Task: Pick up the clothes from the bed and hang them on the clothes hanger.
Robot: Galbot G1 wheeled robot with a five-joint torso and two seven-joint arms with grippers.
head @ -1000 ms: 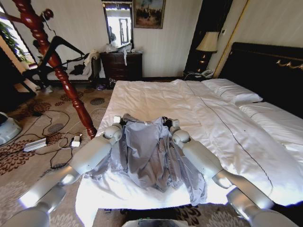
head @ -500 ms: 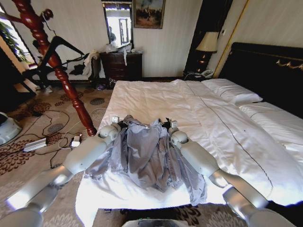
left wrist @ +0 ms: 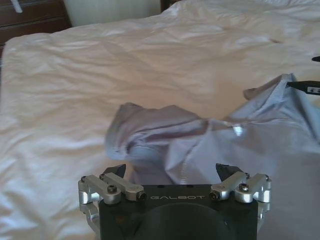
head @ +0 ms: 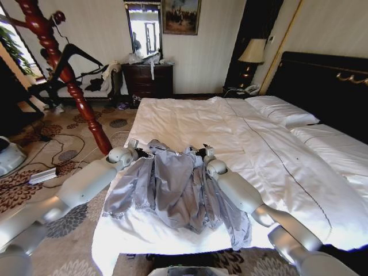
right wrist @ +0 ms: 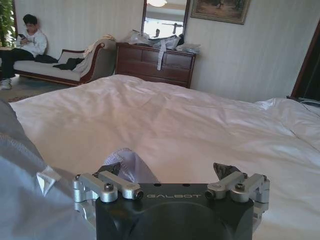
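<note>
Clothes (head: 178,190), a single pale silver-grey jacket, lie crumpled on the white duvet of the bed (head: 276,155), near its foot edge, with the collar end toward the dresser wall and the loose hem and a sleeve trailing toward the robot. From the head camera both arms reach in over the jacket's upper end: the left gripper (head: 137,148) sits at one shoulder and the right gripper (head: 204,150) at the other, the bunched fabric between them, but from this height the finger spacing cannot be read. The left wrist camera settles it for that side: the left gripper (left wrist: 172,172) has its two dark fingertips (left wrist: 116,170) spread wide, and a raised fold of the jacket (left wrist: 165,140) lies just ahead of and between them, not pinched. Far off beyond that fold, the same view catches a dark tip at the jacket's other shoulder. The right wrist camera shows the right gripper (right wrist: 170,171) likewise held apart, with a small peak of pale cloth (right wrist: 131,165) rising just inside one fingertip (right wrist: 225,170) pair's span, nearer the opposite finger, and bare duvet (right wrist: 190,120) stretching ahead of the fingers; more of the grey jacket fills the near side beside that finger.
</note>
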